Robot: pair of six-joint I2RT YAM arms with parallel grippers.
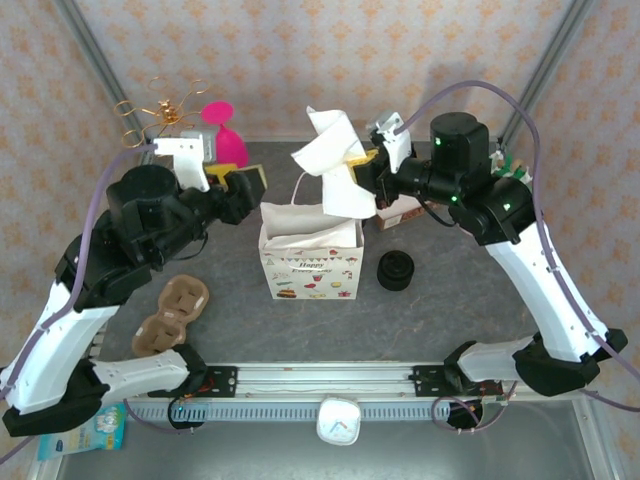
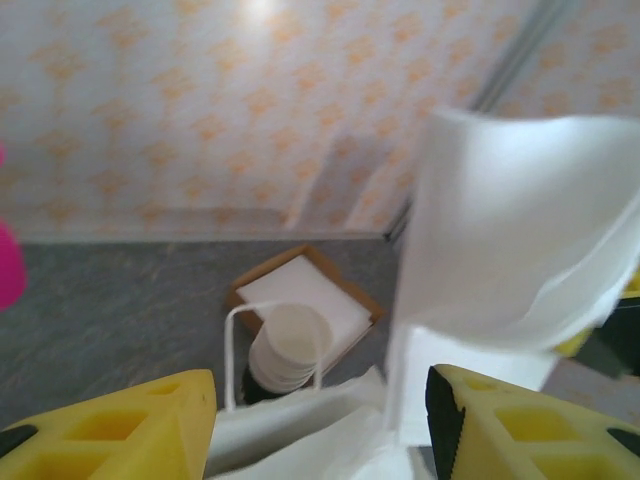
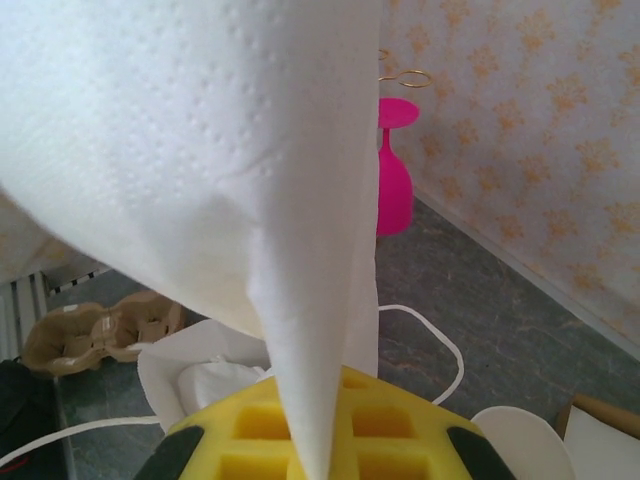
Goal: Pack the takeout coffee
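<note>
1. Well, the right gripper (image 1: 366, 182) is pinched tight on a thin, dotted white paper sheet (image 1: 330, 165). It holds the sheet up over the gift bag (image 1: 312, 262).
2. The left gripper (image 1: 246, 190) has its yellow fingers (image 2: 120, 430) spread apart, holding nothing, by the bag's left edge.
3. The bag is boxy, with soft white paper crumpled inside.
4. A round black stack of lids (image 1: 395, 270) sits just right of the bag.
5. A lumpy brown cup carrier (image 1: 172, 313) lies at the left, with bare grey table (image 1: 450, 310) in front.
6. I cannot tell where the takeout coffee is.
</note>
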